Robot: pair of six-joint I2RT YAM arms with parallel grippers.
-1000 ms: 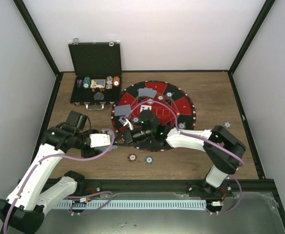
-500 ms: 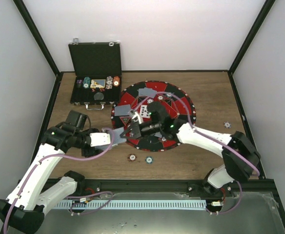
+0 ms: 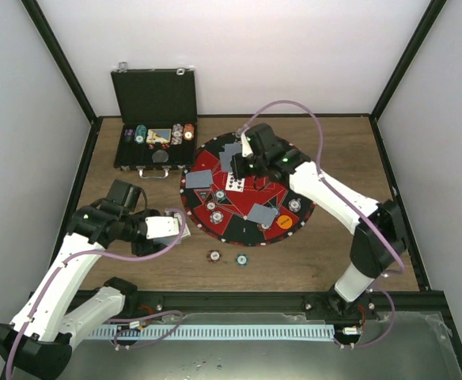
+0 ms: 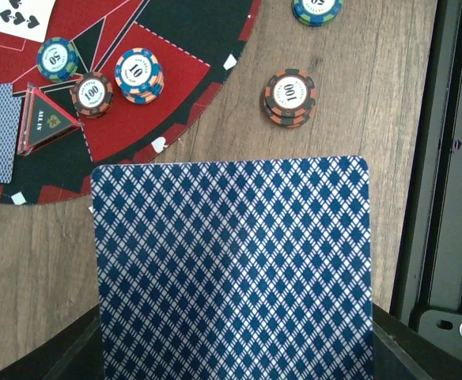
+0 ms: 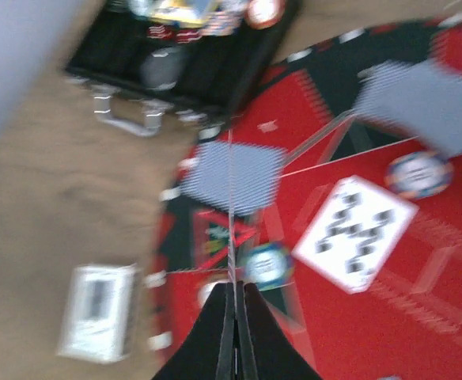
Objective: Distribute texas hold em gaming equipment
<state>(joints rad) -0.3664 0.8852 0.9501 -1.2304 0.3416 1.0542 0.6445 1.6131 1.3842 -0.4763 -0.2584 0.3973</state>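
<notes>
While the round red-and-black felt mat (image 3: 290,170) lies in the middle of the brown wooden counter (image 3: 334,261), it is shown from above as partly dealt. Grey-blue-backed playing cards (image 3: 198,180) are laid face down around it, a face-up white card (image 3: 235,183) is set near its centre, and an orange round button (image 3: 284,222) is placed by its near rim. A brown-red striped-edge poker chip (image 3: 214,256) and a teal striped-edge poker chip (image 3: 241,259) are seen on bare wood just off the mat. The black rectangular case (image 3: 153,99) is propped open at the far left, with more chips racked inside. The left gripper (image 3: 176,227) is held just beside the mat's left rim, and the right gripper (image 3: 237,162) is reached over its far side.

In the left wrist view, the left gripper is held partly open around a blue diamond-patterned card (image 4: 231,269), taken at its near short edge. Whether one card or a pack is held cannot be told. A brown-red chip stack marked 100 (image 4: 290,96) is seen beyond it.

In the blurred right wrist view, the right gripper's fingers are pressed together, and a thin pale card edge (image 5: 231,198) is seen rising from between them above the mat.

The cards are judged light, thin, bendable and slippery, so they are best pinched flat near one edge. The chips are judged stiff and are best gripped across the rim.
</notes>
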